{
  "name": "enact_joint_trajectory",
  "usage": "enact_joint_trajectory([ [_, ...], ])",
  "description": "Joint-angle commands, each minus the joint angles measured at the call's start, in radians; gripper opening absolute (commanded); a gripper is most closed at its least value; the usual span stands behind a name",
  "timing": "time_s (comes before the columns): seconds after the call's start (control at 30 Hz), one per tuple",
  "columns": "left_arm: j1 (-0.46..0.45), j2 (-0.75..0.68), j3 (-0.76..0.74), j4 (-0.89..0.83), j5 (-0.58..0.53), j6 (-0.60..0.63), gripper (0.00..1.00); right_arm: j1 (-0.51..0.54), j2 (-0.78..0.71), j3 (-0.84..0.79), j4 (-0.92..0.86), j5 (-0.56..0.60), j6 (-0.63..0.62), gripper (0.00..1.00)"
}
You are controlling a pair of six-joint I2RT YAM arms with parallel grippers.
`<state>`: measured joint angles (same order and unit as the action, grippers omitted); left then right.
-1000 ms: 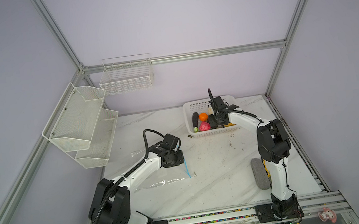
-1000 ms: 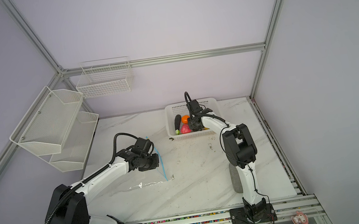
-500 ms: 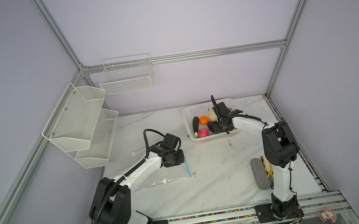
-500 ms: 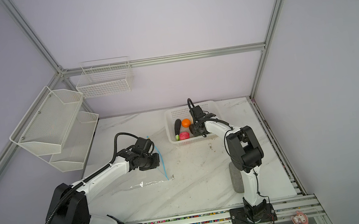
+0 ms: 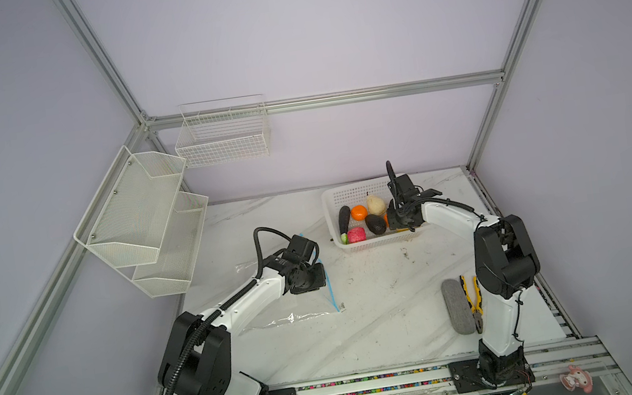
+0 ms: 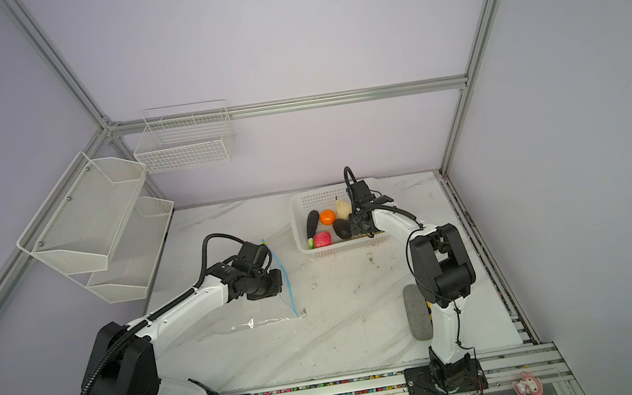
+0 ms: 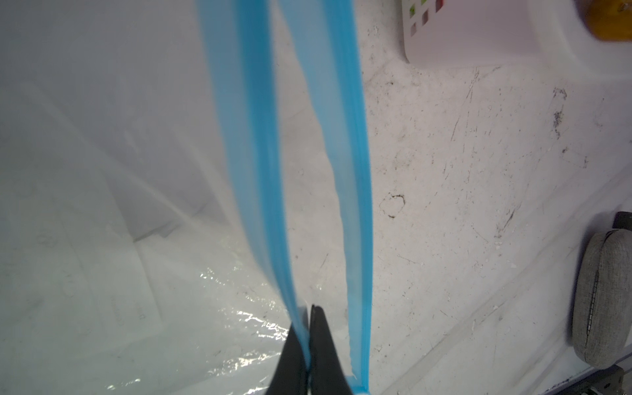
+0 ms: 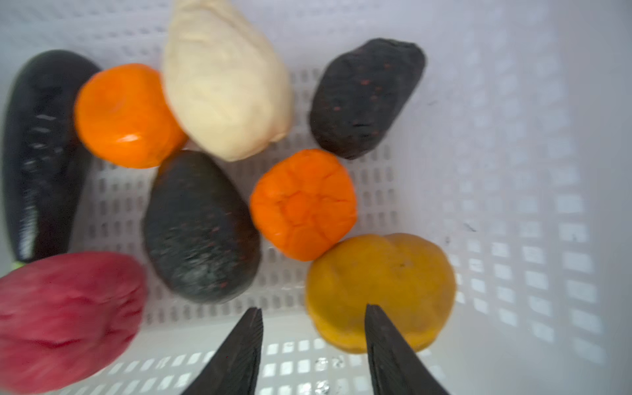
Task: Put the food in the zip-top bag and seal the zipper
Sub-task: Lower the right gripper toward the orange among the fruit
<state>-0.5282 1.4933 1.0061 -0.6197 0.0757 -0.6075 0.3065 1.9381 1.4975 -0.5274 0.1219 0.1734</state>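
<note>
Presently pinched shut on one blue lip of the zipper [image 7: 254, 154], holding that lip raised off the marble table [image 7: 444, 171] with the second lip hanging apart beside it: left gripper [image 7: 308, 325]. Spread flat at the left, nearer than the basket, clear and with no food seen inside: zip-top bag [image 5: 280, 312]. Lowered into the white basket [image 5: 352, 195] at the far right, jaws parted, nothing between them: right gripper [image 8: 313, 309]. Heaped in that basket, all the food: cream pear [image 8: 225, 85], oranges [image 8: 126, 116], dark lumps [image 8: 198, 229], pink ball [image 8: 65, 318], and a yellow-brown oval [image 8: 379, 284] overlapped by one finger [image 8: 393, 352] rather than straddled.

Probably easy to botch from here. Closing as aligned: likely to nudge the oval against the basket wall instead of gripping it, or to squeeze it out sideways, smooth and rounded by the look of it. Pushing down: liable to slide the light basket. On the bag side, thin slippery film in a narrow pinch: prone to slipping free and dropping the mouth closed before any delivery. Carrying fruit across to so slim a gap: apt to snag the lower lip or miss.
</note>
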Motion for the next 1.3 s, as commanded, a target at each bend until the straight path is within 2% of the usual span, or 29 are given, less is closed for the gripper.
enact_joint_trajectory([
  [0.0,0.006,-0.01,0.062,0.023,0.015,0.028,0.0,-0.007,-0.001,-0.016,-0.013,0.036,0.011,0.52],
  [0.43,0.006,0.017,0.083,0.023,0.03,0.026,0.0,-0.006,-0.135,-0.169,0.003,0.015,0.038,0.52],
  [0.67,0.005,0.027,0.103,0.026,0.042,0.032,0.0,0.038,-0.151,-0.091,0.081,-0.08,0.02,0.51],
  [0.73,0.005,0.033,0.118,0.025,0.041,0.038,0.0,0.061,-0.119,-0.055,0.134,-0.124,-0.002,0.51],
  [0.93,0.008,0.073,0.173,-0.002,0.046,0.057,0.0,0.123,0.097,0.199,0.138,-0.121,-0.071,0.51],
  [1.17,0.01,0.095,0.206,-0.014,0.058,0.058,0.0,0.149,0.334,0.486,0.034,-0.083,-0.104,0.52],
  [1.27,0.01,0.097,0.213,-0.018,0.059,0.059,0.0,0.158,0.382,0.547,-0.008,-0.048,-0.111,0.52],
])
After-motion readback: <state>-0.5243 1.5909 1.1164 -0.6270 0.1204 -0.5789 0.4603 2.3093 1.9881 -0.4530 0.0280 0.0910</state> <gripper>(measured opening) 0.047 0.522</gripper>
